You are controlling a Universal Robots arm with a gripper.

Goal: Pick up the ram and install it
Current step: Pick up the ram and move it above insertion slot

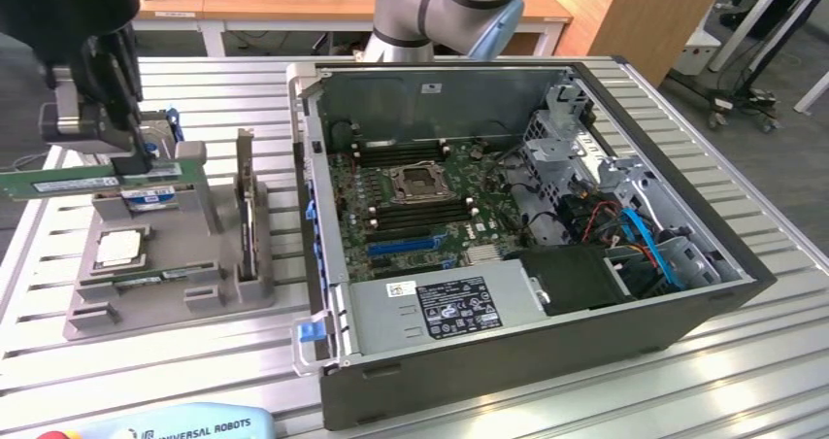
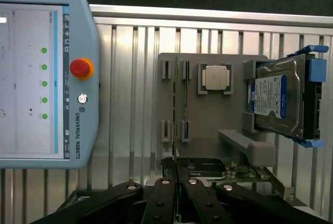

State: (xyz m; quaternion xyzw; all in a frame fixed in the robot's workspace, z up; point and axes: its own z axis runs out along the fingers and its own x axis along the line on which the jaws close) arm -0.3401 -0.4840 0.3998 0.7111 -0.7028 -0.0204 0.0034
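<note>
Half done, by my read: the pick is complete, the install is not. The gripper (image 1: 130,167) is clenched partway along the ram (image 1: 65,183), a long thin green circuit-board stick with a white label. It holds the stick level in the air over the exterior view's left side of the fixture, clear of the slots, well apart from the case.

Surroundings, big to small:
- ribbed aluminium counter (image 1: 78,361) carries everything
- black steel PC tower (image 1: 583,352) lies on its side, panel off
- green motherboard (image 1: 376,235) is exposed inside; the black memory slots (image 1: 402,153) beside the socket look empty, though I can't be sure
- light-blue teach pendant (image 2: 78,37) with a red stop button sits near the fixture
- grey box power supply (image 1: 441,308) with a label sits at the near end of the case
- grey moulded parts fixture (image 1: 169,308) stands just beside the tower
- blue-labelled metal hard drive (image 2: 278,99) stands tilted in the fixture
- expansion card (image 1: 244,191) stands upright on edge at the fixture's tower side
- square silver processor (image 2: 215,77) rests in its pocket

In the way: the tower's near side wall and that upright card both stand between the ram and the slots. Red and blue cables (image 1: 635,235) are bundled well away from the slots.
</note>
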